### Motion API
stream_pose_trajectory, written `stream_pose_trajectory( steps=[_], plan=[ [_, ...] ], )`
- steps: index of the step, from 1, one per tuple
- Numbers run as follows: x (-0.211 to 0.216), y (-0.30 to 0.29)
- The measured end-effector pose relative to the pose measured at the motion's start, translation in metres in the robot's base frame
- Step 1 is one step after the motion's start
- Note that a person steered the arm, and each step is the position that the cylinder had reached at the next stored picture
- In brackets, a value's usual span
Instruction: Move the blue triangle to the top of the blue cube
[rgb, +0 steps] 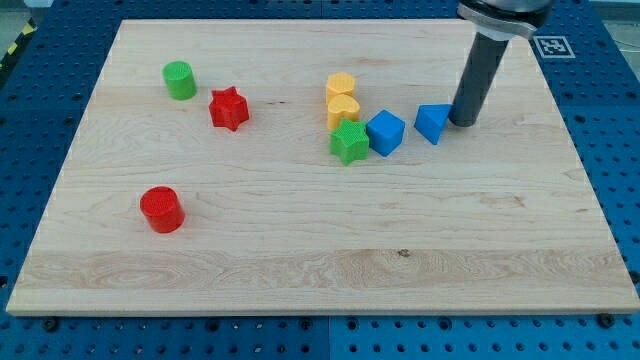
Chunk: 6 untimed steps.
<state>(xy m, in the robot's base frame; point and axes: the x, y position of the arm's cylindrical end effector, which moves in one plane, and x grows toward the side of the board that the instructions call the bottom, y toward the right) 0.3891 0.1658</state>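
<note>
The blue triangle (433, 122) lies on the wooden board (320, 250) right of centre, near the view's top. The blue cube (385, 132) sits just to its left, with a small gap between them. My tip (463, 122) rests on the board at the triangle's right side, touching or almost touching it. The dark rod rises from there to the view's top edge.
A green star (348, 142) touches the blue cube's left side. A yellow heart (343, 109) and a yellow block (340, 86) stand just above the star. A red star (229, 108) and green cylinder (180, 80) are at upper left, a red cylinder (161, 209) at lower left.
</note>
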Motion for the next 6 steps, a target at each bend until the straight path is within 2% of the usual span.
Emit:
stream_pose_trajectory(
  steps=[1,3,4,6],
  plan=[
    [-0.005,-0.001],
    [0.002,0.04],
    [0.012,0.03],
    [-0.013,0.008]
  ],
)
